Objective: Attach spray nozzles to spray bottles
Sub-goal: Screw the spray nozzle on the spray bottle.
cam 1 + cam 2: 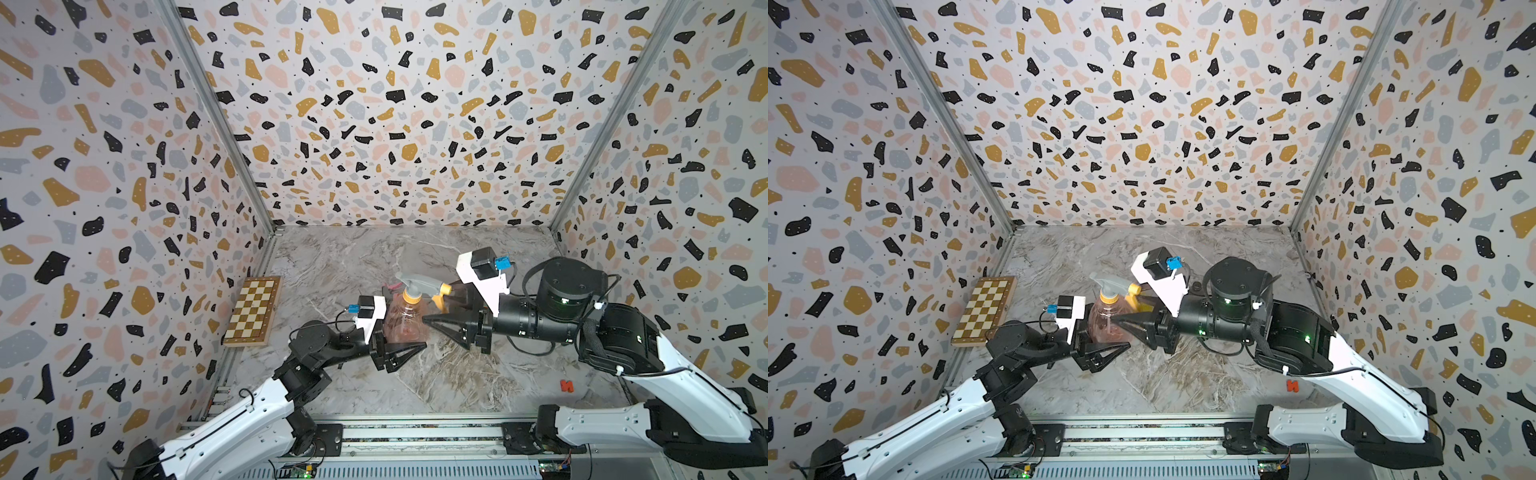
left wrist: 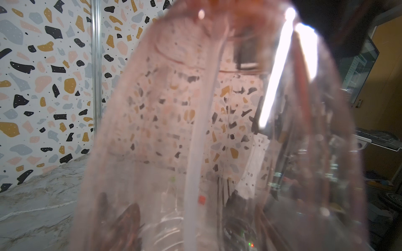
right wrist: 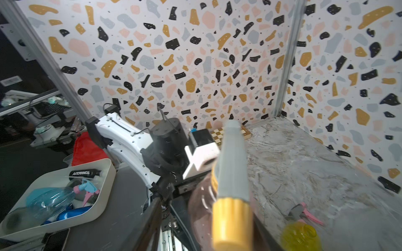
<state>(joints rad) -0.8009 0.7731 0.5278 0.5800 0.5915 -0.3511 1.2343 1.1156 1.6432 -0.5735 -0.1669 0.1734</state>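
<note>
Step in hand: fitting the first head; judged from the collar sitting on the neck, this is the seating or tightening stage.
Next move: judged to need a firm hold on the head and a turn of head or collar against the braced bottle. Whether the thread is fully home cannot be told.
Remaining work: a yellow bottle stands open-necked near the right arm. A pink-trigger nozzle lies on the table just beside it. No third pair is seen.
Table: marbled surface, with the work going on near its middle.
Left gripper: clamped across the belly of the pale pink bottle, one finger in front and one behind.
Right gripper: jaws stand either side of the head's orange trigger and spout. Whether they bear on it cannot be told.
Pale pink bottle: mid-table between the two grippers and roughly upright. Translucent, round-bellied, narrow-necked and apparently empty. Whether its base rests on the table cannot be told.
Grey nozzle: sits on top of the bottle with its spout end toward the right arm. The orange trigger hangs below the spout.
Orange collar: ribbed ring around the neck, looking level.
Dip tube: pale thin tube inside the bottle, running down toward the base.
</note>
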